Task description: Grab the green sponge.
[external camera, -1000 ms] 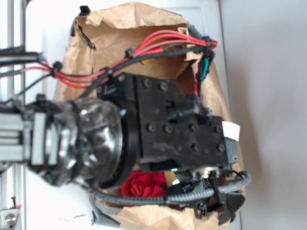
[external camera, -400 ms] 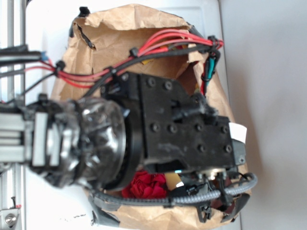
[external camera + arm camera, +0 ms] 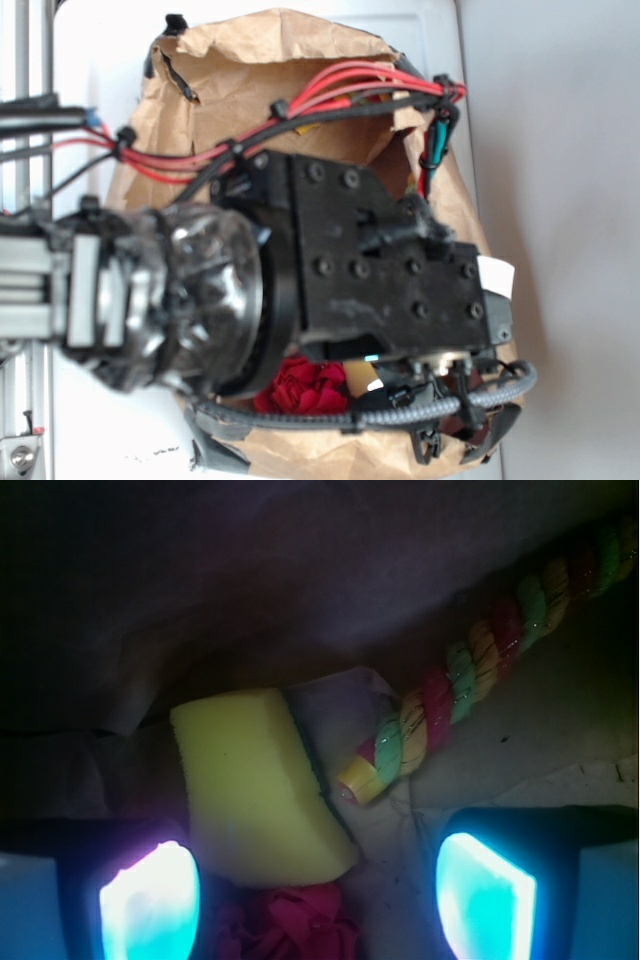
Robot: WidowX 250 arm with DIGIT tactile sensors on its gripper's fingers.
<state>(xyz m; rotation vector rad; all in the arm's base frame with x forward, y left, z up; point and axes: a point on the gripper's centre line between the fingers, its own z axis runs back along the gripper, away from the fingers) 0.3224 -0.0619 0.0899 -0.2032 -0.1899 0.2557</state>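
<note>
- Sponge [image 3: 262, 780]: in the paper bag [image 3: 300, 60], just ahead of the left finger, long axis roughly along the reach.
- Fingers [image 3: 150, 892]: spread, holding nothing.
- Rope [image 3: 470, 670]: beside the sponge.

- Smooth foam wedge sponge [image 3: 260, 780] — pale yellow on its broad faces, with a thin dark green layer along one edge.
- Twisted cotton rope [image 3: 480, 660]: repeating bands of red, yellow and green; the cut end shows yellow with a red rim.
- Ruffled fabric ball [image 3: 300, 385]: deep red, reading magenta in the dim wrist view.
- Crumpled paper bag [image 3: 270, 45]: plain brown.
- Robot gripper [image 3: 315, 900]: black body; its two finger pads [image 3: 150, 900] glow cyan-white, the left one edged in violet.
- Cable bundle [image 3: 340, 90] — red and black wires.
</note>
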